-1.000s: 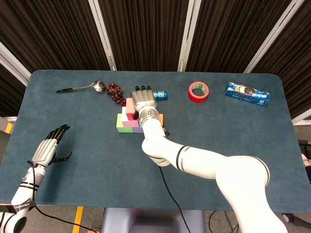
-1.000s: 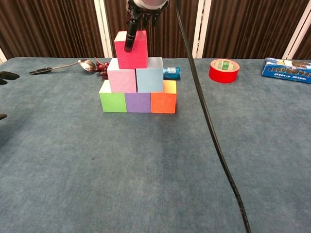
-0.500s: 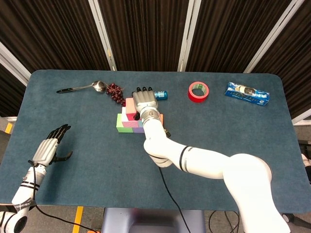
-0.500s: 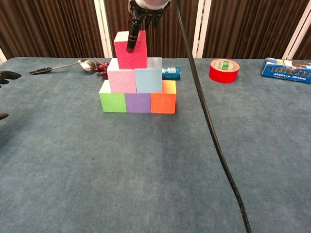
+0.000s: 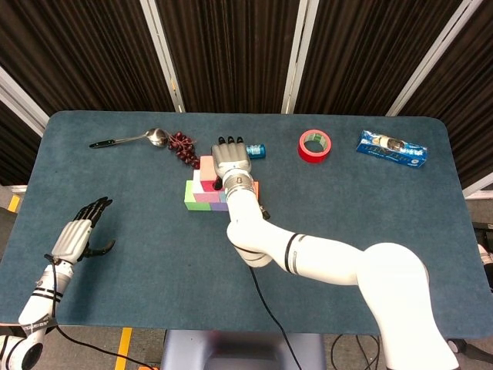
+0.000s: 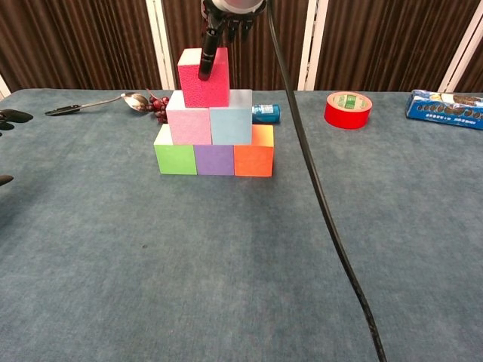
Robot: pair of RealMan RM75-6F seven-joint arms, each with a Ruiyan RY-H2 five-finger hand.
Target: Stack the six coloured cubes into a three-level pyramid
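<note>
A pyramid stands mid-table: green [image 6: 175,159], purple [image 6: 214,159] and orange [image 6: 253,159] cubes at the bottom, pink [image 6: 189,126] and light blue [image 6: 230,126] cubes above them. The red cube [image 6: 215,87] sits on top, toward the pink side. My right hand [image 5: 231,162] comes down over it from above. Its thumb [image 6: 205,60] lies on the red cube's front face, and the other fingers show above and to the right of the cube. My left hand [image 5: 77,235] hovers far off at the table's front left, fingers spread and holding nothing.
Behind the pyramid lie a spoon [image 5: 127,139], dark red beads [image 5: 183,146] and a small blue can [image 5: 256,150]. A red tape roll [image 5: 315,145] and a blue packet [image 5: 391,149] sit at the back right. A black cable [image 6: 324,211] hangs in front of the chest camera.
My right hand has shifted very slightly to the right over the red cube, its thumb still on the front face. The cubes and the left hand have stayed put.
</note>
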